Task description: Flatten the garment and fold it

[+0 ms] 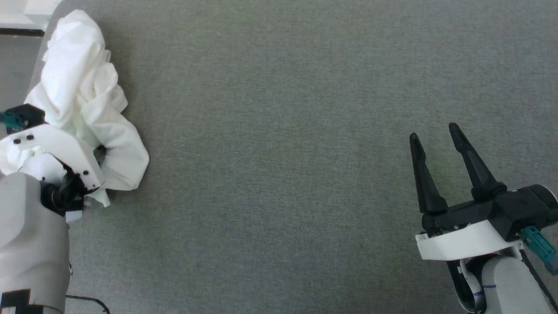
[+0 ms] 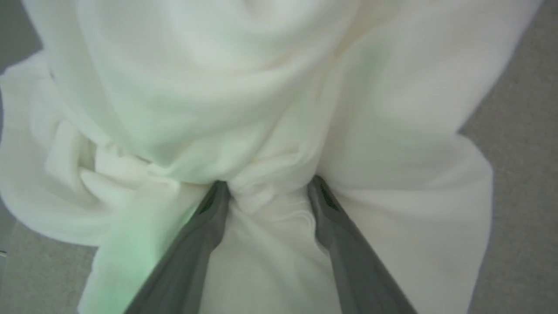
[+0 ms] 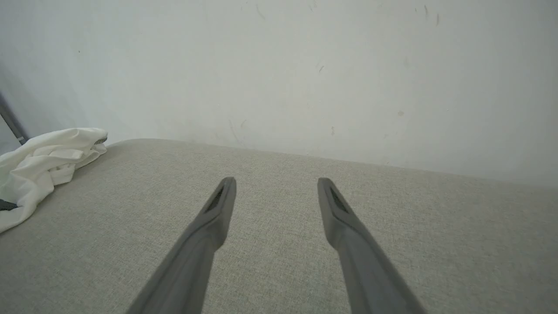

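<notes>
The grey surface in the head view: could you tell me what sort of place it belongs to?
Probably an indoor test station for folding clothes: the grey fabric-covered surface, a plain scuffed white wall behind it, and a crumpled white shirt near its left edge.

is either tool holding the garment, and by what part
Nothing is held. The left tool stands open around a bunched fold of the garment; the right tool is open, away from it.
</notes>
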